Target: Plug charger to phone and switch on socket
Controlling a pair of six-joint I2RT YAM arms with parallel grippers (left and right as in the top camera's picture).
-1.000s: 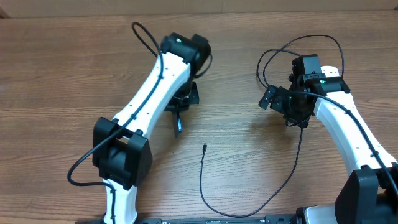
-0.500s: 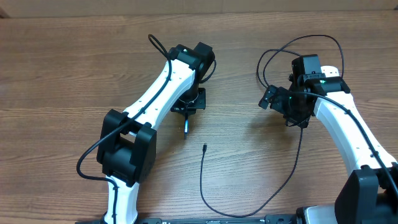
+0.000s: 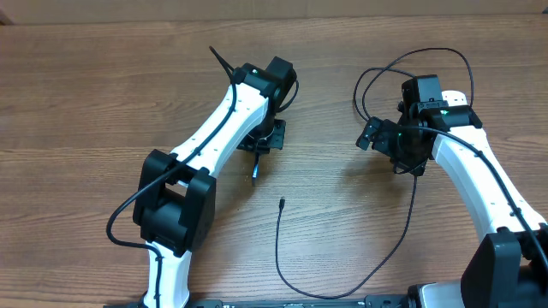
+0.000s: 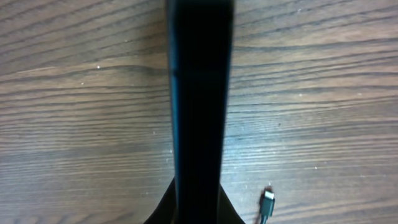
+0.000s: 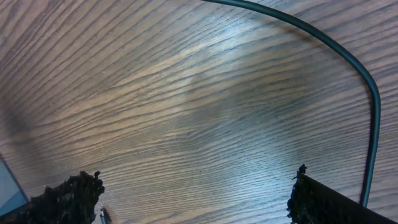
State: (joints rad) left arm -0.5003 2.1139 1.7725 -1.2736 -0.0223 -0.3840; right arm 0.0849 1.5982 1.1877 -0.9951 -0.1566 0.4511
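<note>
Overhead: one phone [image 3: 256, 170], one charger [image 3: 291, 265], two arms.

The table [image 3: 86, 103] was brown woodgrain. The arms [image 3: 218, 128] were white with black joints. The charger [image 3: 278, 248] was black. The phone [image 3: 255, 171] showed a blue edge.

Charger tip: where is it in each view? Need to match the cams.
Overhead: charger tip lies lower centre, at the free end of the black cable.
Left wrist: bottom right corner, on the wood.
Right wrist: cannot tell; a small speck at the bottom left edge might be it.
Shared landmark: phone, up-left of the tip overhead, the dark bar left of it in the left wrist.
</note>
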